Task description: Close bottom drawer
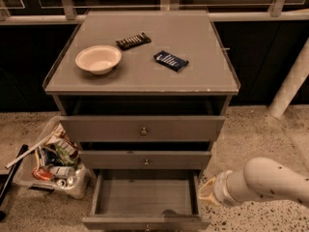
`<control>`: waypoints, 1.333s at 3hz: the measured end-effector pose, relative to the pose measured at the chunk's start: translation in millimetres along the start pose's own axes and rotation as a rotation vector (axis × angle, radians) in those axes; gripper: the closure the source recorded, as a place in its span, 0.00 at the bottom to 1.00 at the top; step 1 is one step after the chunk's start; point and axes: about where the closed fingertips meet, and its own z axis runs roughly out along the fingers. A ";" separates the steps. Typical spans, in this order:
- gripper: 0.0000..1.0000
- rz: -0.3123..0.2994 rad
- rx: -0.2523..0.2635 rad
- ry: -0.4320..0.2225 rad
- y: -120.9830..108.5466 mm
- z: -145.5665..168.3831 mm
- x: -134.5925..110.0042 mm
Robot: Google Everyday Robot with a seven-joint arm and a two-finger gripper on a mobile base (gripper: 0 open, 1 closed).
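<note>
The bottom drawer [140,197] sits lowest in the grey desk [145,83], at the lower edge of the view. It is pulled well out, with its bare inside floor showing and its front board nearest the camera. The end effector [206,193] is just beside the drawer's right wall, near the front corner, at the tip of a pale arm [270,180] that comes in from the right. I cannot tell whether it is open or closed, and I can see nothing in it. I also cannot tell whether it touches the drawer.

Above, the middle drawer [145,159] and the wider top drawer [142,128] each have a small round knob at the centre. On the desk top a white bowl [98,58] stands at the left. A dark bar [133,40] lies behind it, and a blue packet [171,60] lies to the right, apart from both. On the speckled floor [251,134] left of the desk is a clear bin [29,178] holding cans and wrappers. A white pole [289,86] leans at the far right.
</note>
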 end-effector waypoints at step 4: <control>1.00 -0.023 -0.062 -0.092 -25.6 123.9 90.8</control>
